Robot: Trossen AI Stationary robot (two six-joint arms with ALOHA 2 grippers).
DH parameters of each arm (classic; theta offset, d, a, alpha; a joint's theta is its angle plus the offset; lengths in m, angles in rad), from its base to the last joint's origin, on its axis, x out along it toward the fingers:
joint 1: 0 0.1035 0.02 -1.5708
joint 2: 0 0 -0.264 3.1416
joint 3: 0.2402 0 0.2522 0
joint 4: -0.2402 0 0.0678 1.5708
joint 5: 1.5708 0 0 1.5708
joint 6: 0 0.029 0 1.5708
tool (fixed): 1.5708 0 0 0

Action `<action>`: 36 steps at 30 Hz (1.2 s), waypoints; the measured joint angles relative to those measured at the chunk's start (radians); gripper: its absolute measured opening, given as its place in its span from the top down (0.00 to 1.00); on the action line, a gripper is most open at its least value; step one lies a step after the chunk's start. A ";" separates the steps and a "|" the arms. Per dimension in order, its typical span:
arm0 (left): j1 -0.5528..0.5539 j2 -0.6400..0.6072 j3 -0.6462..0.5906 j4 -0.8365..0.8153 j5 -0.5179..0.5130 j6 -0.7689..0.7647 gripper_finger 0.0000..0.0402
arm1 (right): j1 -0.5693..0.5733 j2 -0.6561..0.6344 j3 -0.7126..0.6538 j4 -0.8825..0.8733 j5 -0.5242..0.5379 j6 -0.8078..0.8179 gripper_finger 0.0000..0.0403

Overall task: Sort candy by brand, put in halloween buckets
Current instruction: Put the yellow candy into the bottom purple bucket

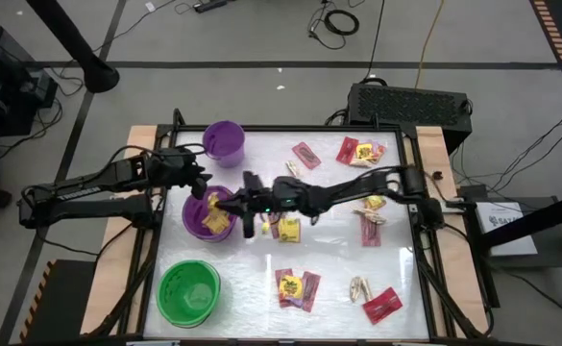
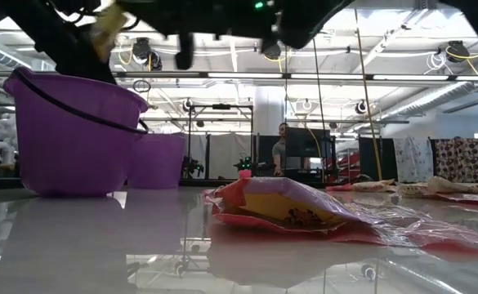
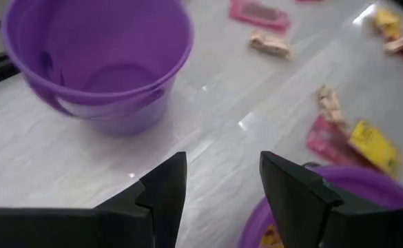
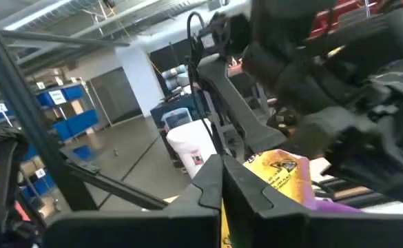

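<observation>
Two grippers met over the wide purple bucket (image 1: 202, 217): the right gripper (image 1: 225, 206) had its fingers pinched tight on a yellow packet (image 4: 278, 173) right above that bucket, and the left gripper (image 1: 200, 185) hung at its far rim with its fingers apart and nothing in them. More yellow packets (image 1: 215, 221) already lay inside the wide bucket, while the small purple bucket (image 1: 224, 142) stood behind it and the green bucket (image 1: 188, 291) stood in front. Other candy (image 1: 298, 288) lay spread on the table (image 1: 329, 250).
</observation>
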 joint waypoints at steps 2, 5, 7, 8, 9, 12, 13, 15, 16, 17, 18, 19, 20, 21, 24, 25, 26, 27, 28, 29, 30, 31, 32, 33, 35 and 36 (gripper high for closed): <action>0.000 0.000 0.000 -0.011 -0.001 0.016 0.52 | -0.001 0.046 0.066 -0.028 0.007 -0.007 1.00; 0.000 0.000 0.000 -0.014 0.002 0.023 0.52 | -0.008 0.094 0.153 -0.120 0.003 0.007 1.00; 0.000 0.000 0.000 -0.014 0.002 0.024 0.52 | -0.012 0.113 0.199 -0.212 0.003 0.019 1.00; 0.000 -0.001 0.000 -0.016 0.003 0.025 0.52 | -0.014 0.114 0.214 -0.274 0.003 0.020 1.00; 0.001 -0.004 0.000 -0.016 0.010 0.025 0.52 | -0.014 0.115 0.228 -0.335 0.007 0.021 1.00; 0.000 -0.025 0.010 -0.017 0.028 0.024 0.52 | -0.013 0.114 0.248 -0.466 0.005 0.014 0.99; 0.000 -0.035 0.021 -0.016 0.029 0.025 0.52 | -0.013 0.113 0.248 -0.494 0.005 0.012 0.98; 0.000 -0.054 0.041 -0.015 0.029 0.025 0.52 | -0.013 0.113 0.248 -0.527 0.005 0.012 0.96; 0.000 -0.064 0.051 -0.014 0.032 0.033 0.52 | -0.013 0.113 0.248 -0.533 0.005 0.014 0.94; 0.000 -0.074 0.058 -0.013 0.046 0.046 0.52 | -0.013 0.112 0.248 -0.537 0.004 0.017 0.92; 0.000 -0.082 0.060 -0.011 0.073 0.055 0.52 | -0.013 0.111 0.248 -0.540 0.004 0.022 0.90; 0.000 -0.089 0.060 -0.012 0.120 0.066 0.52 | -0.013 0.110 0.248 -0.542 0.004 0.024 0.88; 0.000 -0.094 0.060 -0.015 0.178 0.071 0.52 | -0.013 0.109 0.248 -0.544 0.004 0.025 0.86; 0.000 -0.097 0.060 -0.016 0.241 0.071 0.52 | -0.013 0.109 0.248 -0.547 0.004 0.025 0.83; -0.001 -0.097 0.060 -0.016 0.413 0.068 0.52 | -0.013 0.099 0.248 -0.561 0.004 0.023 0.76; -0.001 -0.097 0.060 -0.016 0.454 0.067 0.52 | -0.013 0.091 0.248 -0.562 0.002 0.022 0.74; -0.001 -0.096 0.060 -0.016 0.478 0.068 0.52 | -0.013 0.075 0.248 -0.579 -0.004 0.022 0.72; -0.002 -0.096 0.060 -0.017 0.487 0.068 0.52 | -0.013 0.057 0.248 -0.607 -0.021 0.021 0.70; -0.001 -0.097 0.060 -0.016 0.487 0.068 0.52 | -0.014 0.037 0.248 -0.641 -0.043 0.018 0.69; -0.001 -0.097 0.060 -0.016 0.485 0.068 0.52 | -0.014 0.017 0.249 -0.691 -0.065 0.014 0.68; -0.001 -0.097 0.060 -0.016 0.476 0.068 0.52 | -0.014 -0.003 0.250 -0.754 -0.088 0.011 0.68; -0.001 -0.097 0.060 -0.015 0.469 0.068 0.52 | -0.014 -0.023 0.250 -0.827 -0.111 0.006 0.67; -0.001 -0.096 0.060 -0.015 0.461 0.068 0.52 | -0.013 -0.038 0.250 -0.899 -0.133 -0.004 0.67; -0.001 -0.093 0.060 -0.015 0.452 0.068 0.52 | -0.013 -0.049 0.250 -0.968 -0.160 -0.017 0.67; -0.001 -0.090 0.060 -0.015 0.444 0.068 0.52 | -0.008 -0.070 0.249 -1.100 -0.220 -0.040 0.67; -0.001 -0.089 0.060 -0.015 0.441 0.069 0.52 | -0.003 -0.080 0.248 -1.157 -0.250 -0.044 0.67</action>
